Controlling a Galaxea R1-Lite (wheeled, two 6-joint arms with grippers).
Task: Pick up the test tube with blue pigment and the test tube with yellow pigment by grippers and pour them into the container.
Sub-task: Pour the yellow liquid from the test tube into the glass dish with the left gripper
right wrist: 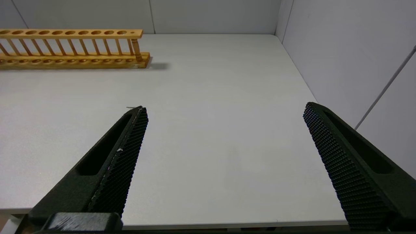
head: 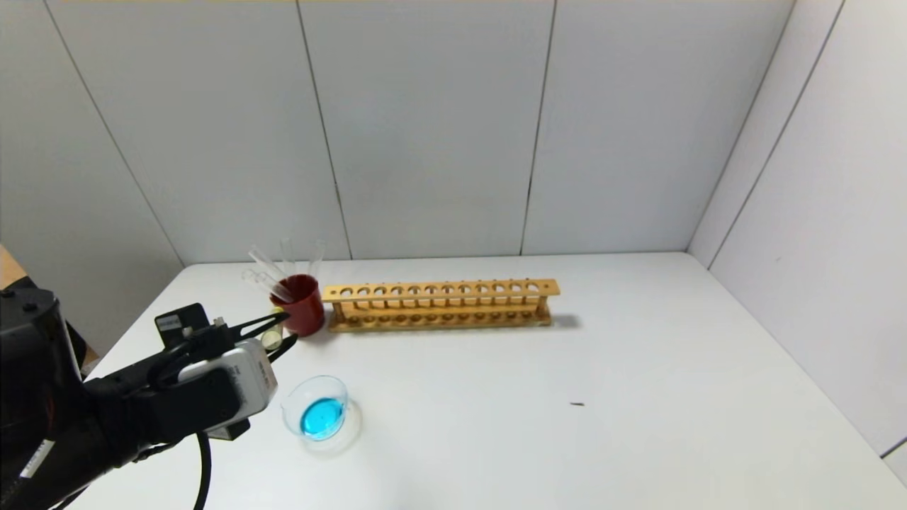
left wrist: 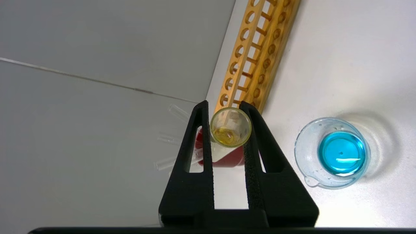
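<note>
My left gripper (head: 287,329) is shut on the test tube with yellow pigment (head: 271,338), holding it above the table just in front of a dark red cup. In the left wrist view the tube's open mouth (left wrist: 230,127) sits between the jaws of the left gripper (left wrist: 224,107), with yellow liquid inside. The container (head: 340,388), a low clear glass dish with a lip, stands close to the right of the gripper and holds blue liquid; it also shows in the left wrist view (left wrist: 300,146). No tube with blue liquid is in view. My right gripper (right wrist: 226,109) is open and empty over bare table near the front edge.
The dark red cup (head: 305,306) holds several plain clear tubes leaning left. A long wooden tube rack (head: 439,304) stands empty right of the cup. White walls close in the back and right of the table. A small dark speck (head: 577,404) lies mid-table.
</note>
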